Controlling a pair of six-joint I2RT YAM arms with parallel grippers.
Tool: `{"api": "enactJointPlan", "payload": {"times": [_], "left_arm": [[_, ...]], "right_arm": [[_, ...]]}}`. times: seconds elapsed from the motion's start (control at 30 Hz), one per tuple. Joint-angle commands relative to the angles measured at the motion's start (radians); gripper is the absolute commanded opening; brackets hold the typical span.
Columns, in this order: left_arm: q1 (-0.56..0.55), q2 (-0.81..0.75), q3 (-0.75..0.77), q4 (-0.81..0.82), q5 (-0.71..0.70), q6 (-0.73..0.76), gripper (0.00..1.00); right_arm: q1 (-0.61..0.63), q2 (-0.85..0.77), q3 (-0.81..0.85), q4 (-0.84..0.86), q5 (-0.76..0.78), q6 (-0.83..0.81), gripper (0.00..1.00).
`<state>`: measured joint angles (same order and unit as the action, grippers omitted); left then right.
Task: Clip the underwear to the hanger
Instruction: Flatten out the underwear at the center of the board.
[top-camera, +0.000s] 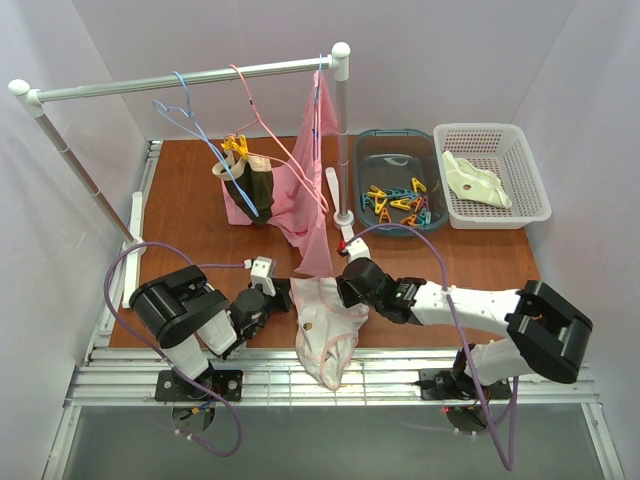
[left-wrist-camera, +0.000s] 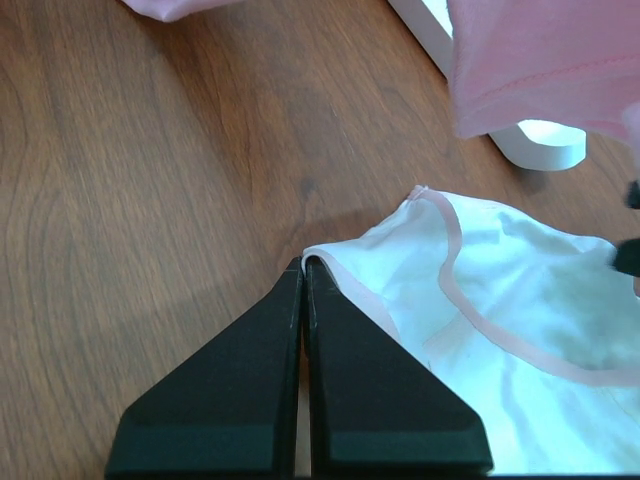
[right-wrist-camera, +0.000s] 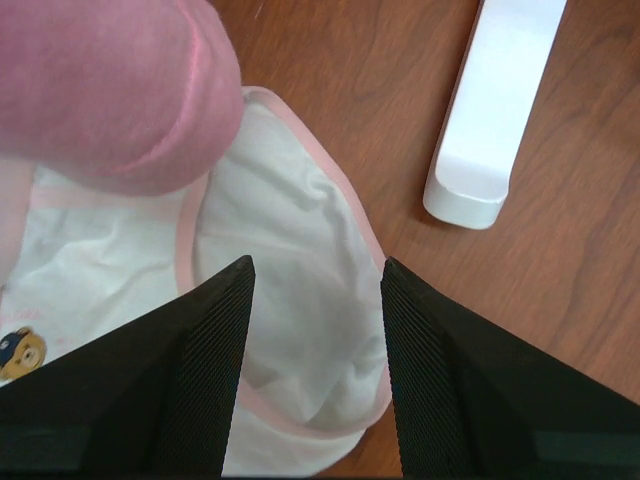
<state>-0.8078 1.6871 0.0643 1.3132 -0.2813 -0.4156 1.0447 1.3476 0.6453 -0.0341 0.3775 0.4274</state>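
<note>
Briefly, item: underwear (top-camera: 325, 330), lay on the table (top-camera: 190, 200) at its near side, between my two grippers, its near end past the wood edge.
Handling: I judged it light, limp and thin; likely to sag and fold when lifted, not fragile.
Hold: best taken at the pink-edged waistband corners and stretched between both grippers.
Left gripper (left-wrist-camera: 304, 265): low, reaching along the table, fingers clenched on one waistband corner.
Right gripper (right-wrist-camera: 315, 265): angled down over the opposite side, my fingers spread, grasping nothing.
Hanger (top-camera: 205, 140): hung on the rail (top-camera: 200, 78), well apart from the underwear.
</note>
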Motion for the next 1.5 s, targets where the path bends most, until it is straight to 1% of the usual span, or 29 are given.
{"api": "enactJointPlan", "payload": {"times": [0.0, 0.2, 0.23, 0.5, 0.6, 0.73, 0.77, 0.8, 0.83, 0.87, 0.93, 1.0, 1.03, 1.07, 1.1, 1.13, 1.2, 1.23, 1.27, 1.3, 1.33, 1.37, 1.43, 1.47], "left_arm": [[0.004, -0.041, -0.018, 0.239, -0.004, 0.014, 0.00], [0.004, -0.076, -0.031, 0.219, -0.004, 0.020, 0.00], [0.004, -0.078, -0.032, 0.219, -0.004, 0.020, 0.00], [0.004, -0.052, -0.031, 0.238, 0.004, 0.020, 0.00], [0.004, -0.046, -0.032, 0.244, 0.008, 0.020, 0.00], [0.004, -0.044, -0.041, 0.253, 0.005, 0.018, 0.00], [0.004, -0.044, -0.044, 0.253, 0.004, 0.018, 0.00], [0.004, -0.049, -0.046, 0.253, 0.002, 0.020, 0.00], [0.004, -0.052, -0.049, 0.251, -0.002, 0.020, 0.00], [0.004, -0.061, -0.052, 0.247, -0.002, 0.024, 0.00], [0.004, -0.078, -0.054, 0.238, -0.007, 0.029, 0.00], [0.002, -0.130, -0.054, 0.199, -0.007, 0.037, 0.00], [0.002, -0.156, -0.054, 0.178, -0.004, 0.040, 0.00], [-0.001, -0.182, -0.052, 0.134, -0.006, 0.044, 0.00], [-0.004, -0.246, -0.050, 0.109, -0.007, 0.050, 0.00], [-0.016, -0.279, -0.050, 0.083, -0.018, 0.069, 0.00], [-0.033, -0.361, -0.043, -0.014, -0.030, 0.089, 0.00], [-0.040, -0.444, -0.038, -0.050, -0.036, 0.106, 0.00], [-0.060, -0.493, -0.034, -0.128, -0.039, 0.110, 0.00], [-0.070, -0.536, -0.029, -0.164, -0.038, 0.115, 0.00], [-0.088, -0.623, -0.026, -0.198, -0.041, 0.124, 0.00], [-0.096, -0.660, -0.023, -0.263, -0.041, 0.127, 0.00], [-0.116, -0.755, -0.011, -0.334, -0.035, 0.129, 0.00], [-0.123, -0.777, -0.008, -0.391, -0.030, 0.130, 0.00]], "right_arm": [[-0.006, 0.071, 0.050, 0.017, 0.049, -0.024, 0.46], [-0.014, 0.120, 0.036, 0.025, 0.058, -0.013, 0.45], [-0.020, 0.125, 0.031, 0.052, 0.058, -0.012, 0.45], [-0.040, 0.189, -0.013, 0.120, 0.078, -0.015, 0.44], [-0.041, 0.217, -0.019, 0.135, 0.074, -0.018, 0.42], [-0.046, 0.260, -0.021, 0.149, 0.070, -0.010, 0.33], [-0.046, 0.263, -0.019, 0.148, 0.069, -0.010, 0.23], [-0.046, 0.265, -0.019, 0.148, 0.067, -0.009, 0.17], [-0.046, 0.260, -0.019, 0.148, 0.067, -0.007, 0.06], [-0.046, 0.254, -0.021, 0.143, 0.070, -0.009, 0.01], [-0.045, 0.220, -0.022, 0.132, 0.080, -0.012, 0.01], [-0.046, 0.188, -0.022, 0.106, 0.084, -0.019, 0.01], [-0.043, 0.147, -0.022, 0.097, 0.083, -0.022, 0.01], [-0.040, 0.122, -0.021, 0.086, 0.083, -0.026, 0.01], [-0.031, 0.098, -0.021, 0.059, 0.087, -0.033, 0.01], [-0.020, 0.043, -0.021, 0.047, 0.099, -0.036, 0.01], [0.014, -0.017, -0.015, -0.008, 0.122, -0.039, 0.01], [0.026, -0.075, -0.010, -0.030, 0.154, -0.039, 0.01], [0.038, -0.105, -0.007, -0.049, 0.170, -0.035, 0.01], [0.058, -0.134, 0.002, -0.091, 0.188, -0.026, 0.01], [0.069, -0.186, 0.007, -0.110, 0.211, -0.021, 0.01], [0.075, -0.211, 0.014, -0.127, 0.222, -0.018, 0.01], [0.104, -0.274, 0.019, -0.167, 0.238, -0.013, 0.01], [0.115, -0.292, 0.020, -0.173, 0.238, -0.013, 0.01]]}}
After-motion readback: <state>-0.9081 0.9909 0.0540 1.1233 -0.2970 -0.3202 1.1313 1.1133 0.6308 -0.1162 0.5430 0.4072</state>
